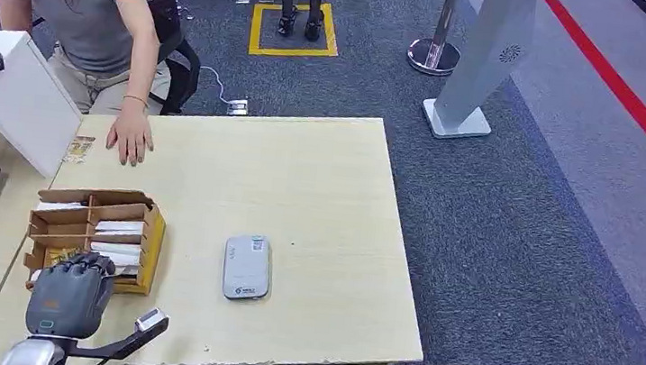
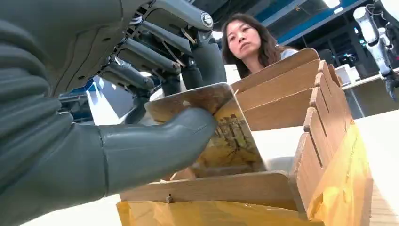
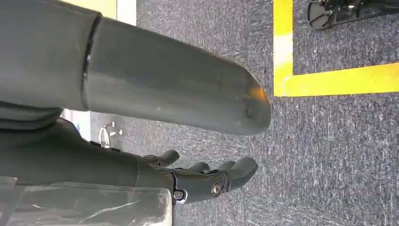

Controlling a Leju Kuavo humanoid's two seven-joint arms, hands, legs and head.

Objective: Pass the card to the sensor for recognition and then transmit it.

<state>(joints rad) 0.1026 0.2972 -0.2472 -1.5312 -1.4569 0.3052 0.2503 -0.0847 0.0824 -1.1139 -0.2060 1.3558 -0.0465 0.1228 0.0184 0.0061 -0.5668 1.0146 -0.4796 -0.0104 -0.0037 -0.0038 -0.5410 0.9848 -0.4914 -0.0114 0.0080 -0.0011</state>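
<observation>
At lower left of the head view, my left hand (image 1: 73,288) pinches a card (image 2: 221,136) between thumb and fingers inside the cardboard box (image 1: 147,236). The sensor (image 1: 246,267) lies centre frame on the table (image 1: 335,202). My right hand (image 3: 211,181) hangs over carpet, fingers loosely apart, holding nothing.

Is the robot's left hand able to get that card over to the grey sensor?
Probably yes: the left hand pinches the card at the cardboard holder, and bare tabletop lies between it and the sensor.
</observation>
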